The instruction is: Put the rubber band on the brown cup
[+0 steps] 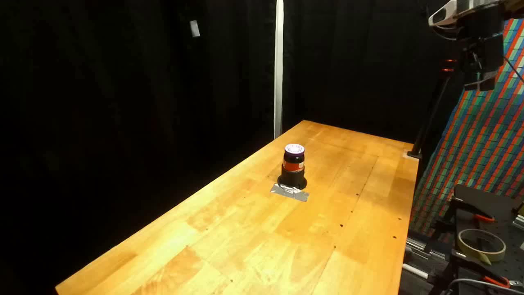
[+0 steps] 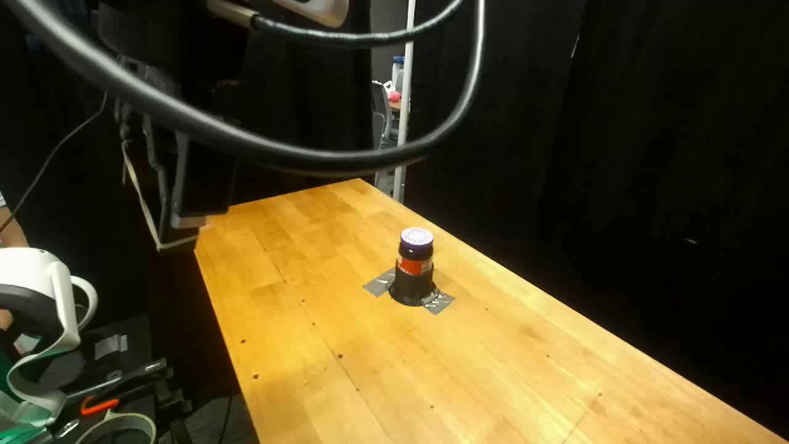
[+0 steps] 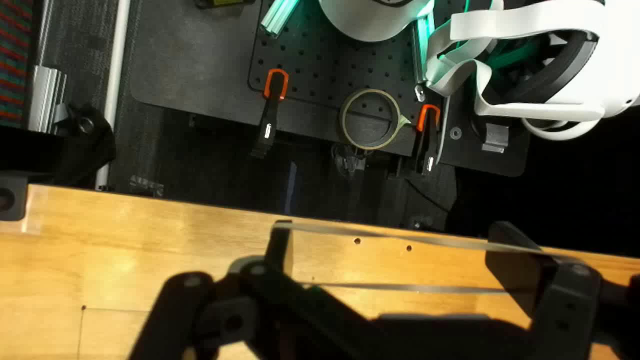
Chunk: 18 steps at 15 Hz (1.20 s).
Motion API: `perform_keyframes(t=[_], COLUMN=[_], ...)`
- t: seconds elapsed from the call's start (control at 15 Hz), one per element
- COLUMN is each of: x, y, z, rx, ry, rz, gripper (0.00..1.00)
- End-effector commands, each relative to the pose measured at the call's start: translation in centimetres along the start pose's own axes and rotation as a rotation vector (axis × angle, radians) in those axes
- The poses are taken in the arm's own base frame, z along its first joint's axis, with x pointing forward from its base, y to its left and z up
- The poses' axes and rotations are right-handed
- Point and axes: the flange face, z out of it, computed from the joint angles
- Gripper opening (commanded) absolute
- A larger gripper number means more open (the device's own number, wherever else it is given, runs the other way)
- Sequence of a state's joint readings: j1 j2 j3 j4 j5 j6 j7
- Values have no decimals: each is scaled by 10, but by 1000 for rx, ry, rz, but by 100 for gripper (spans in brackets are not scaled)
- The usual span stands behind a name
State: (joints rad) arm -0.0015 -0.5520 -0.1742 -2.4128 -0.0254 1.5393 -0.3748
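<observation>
The brown cup (image 1: 293, 166) stands upright on the wooden table in both exterior views (image 2: 415, 265). It is dark, with an orange-red stripe and a white and purple top. Its lower part is in a black base. My gripper (image 3: 397, 240) is open, with the rubber band (image 3: 420, 288) stretched around both fingers in two pale strands. In an exterior view the band also shows as a light line along the fingers (image 2: 143, 206). The gripper hangs high in both exterior views (image 1: 479, 85), at the table's side and well apart from the cup. The cup is out of the wrist view.
Silver tape (image 1: 288, 192) fixes the base to the wooden table (image 1: 245, 246). A black pole (image 1: 430, 110) rises at a table corner. A thick cable (image 2: 345, 159) loops by the arm. A side bench holds a tape roll (image 3: 395, 107), clamps (image 3: 270, 112) and a white headset (image 3: 600, 65).
</observation>
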Motion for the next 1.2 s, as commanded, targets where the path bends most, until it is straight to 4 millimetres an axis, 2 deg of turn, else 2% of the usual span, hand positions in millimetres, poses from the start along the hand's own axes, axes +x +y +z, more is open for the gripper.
perform_keyframes(t=[0.0,0.47,0.73,1.13], x=[0,-1,41,134], y=[0,0,-30,-100], z=[-1,-3,-11,-10], rx=[-1,-2,-87,-234], ry=[2,7,2,-2], rz=[0,0,30,71], gripper=[100,100,100,100])
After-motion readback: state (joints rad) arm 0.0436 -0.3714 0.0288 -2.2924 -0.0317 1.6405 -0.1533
